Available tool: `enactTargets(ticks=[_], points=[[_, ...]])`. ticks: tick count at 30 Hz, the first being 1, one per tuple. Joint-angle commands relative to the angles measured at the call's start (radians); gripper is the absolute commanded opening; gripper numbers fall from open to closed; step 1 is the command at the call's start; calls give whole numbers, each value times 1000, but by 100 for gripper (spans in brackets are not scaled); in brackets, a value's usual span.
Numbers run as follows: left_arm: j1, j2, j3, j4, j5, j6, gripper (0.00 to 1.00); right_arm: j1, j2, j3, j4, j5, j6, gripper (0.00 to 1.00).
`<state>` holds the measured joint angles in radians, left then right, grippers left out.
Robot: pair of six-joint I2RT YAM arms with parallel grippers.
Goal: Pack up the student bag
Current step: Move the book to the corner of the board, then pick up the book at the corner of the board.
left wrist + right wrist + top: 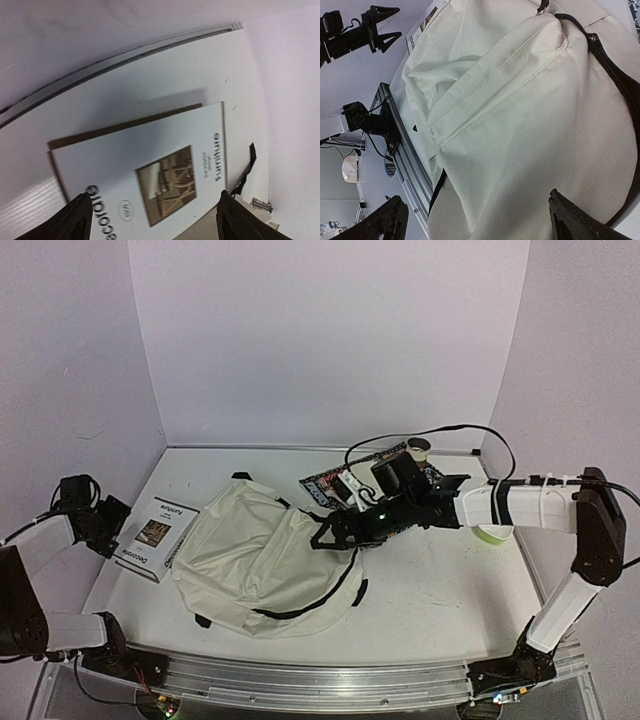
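The student bag (262,562), a large cream fabric backpack with black trim and dark straps, lies flat on the table left of centre. It fills the right wrist view (530,110). My right gripper (328,534) hovers over the bag's right edge. In its own view that gripper (477,220) is open, with only cream fabric below the jaws. My left gripper (115,523) sits at the table's left side, just left of a white book (157,537). It is open (155,222) above the book's cover (165,170) and holds nothing.
Behind the bag lie a patterned notebook (338,483) and a cup. A green object (492,534) sits under the right forearm. A black cable (440,430) loops above my right arm. A metal rail (320,680) runs along the near edge.
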<state>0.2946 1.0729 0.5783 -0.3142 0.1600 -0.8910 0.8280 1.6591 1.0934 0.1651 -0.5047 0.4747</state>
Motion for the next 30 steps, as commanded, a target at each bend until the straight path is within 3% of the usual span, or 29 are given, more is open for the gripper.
enactTargets(ticks=[1,7,11,25,30], points=[[87,-50,-99,-1,23,-5,84,-1,-47,-16,-1,-27,-20,98],[132,-33,-150,86,104,-4,75,-3,-63,-32,-1,-31,-33,98],[132,17,-194,180,173,-31,64,-4,-65,-35,-1,-35,-35,98],[133,68,-274,387,293,-87,1,-4,-58,-29,-1,-41,-34,98],[133,-2,-251,392,325,-100,0,-4,-58,-21,-1,-46,-37,98]])
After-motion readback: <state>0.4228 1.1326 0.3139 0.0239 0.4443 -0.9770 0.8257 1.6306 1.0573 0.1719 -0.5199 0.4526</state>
